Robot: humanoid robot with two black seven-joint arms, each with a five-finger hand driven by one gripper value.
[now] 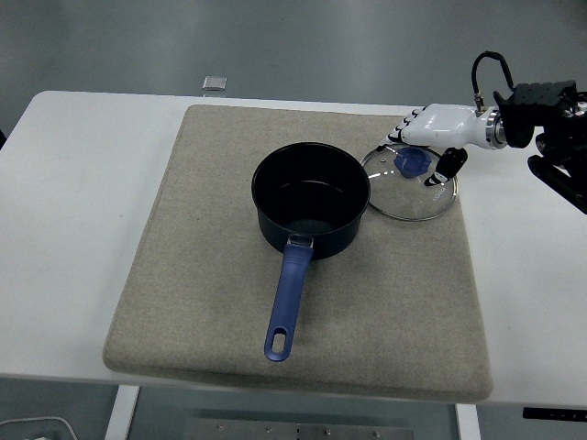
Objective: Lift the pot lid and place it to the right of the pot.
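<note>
Now: glass pot lid (410,183) flat on grey mat (220,266), just right of dark blue pot (310,198), rim touching or nearly touching pot wall. Blue knob (409,161) uncovered at lid centre. Right robot hand (436,128) above lid's far-right edge, just beside knob, apart from it; fingers (401,128) spread, holding nothing. Pot open, blue handle (287,300) pointing toward near edge. Mat on white tabletop (73,202).
</note>
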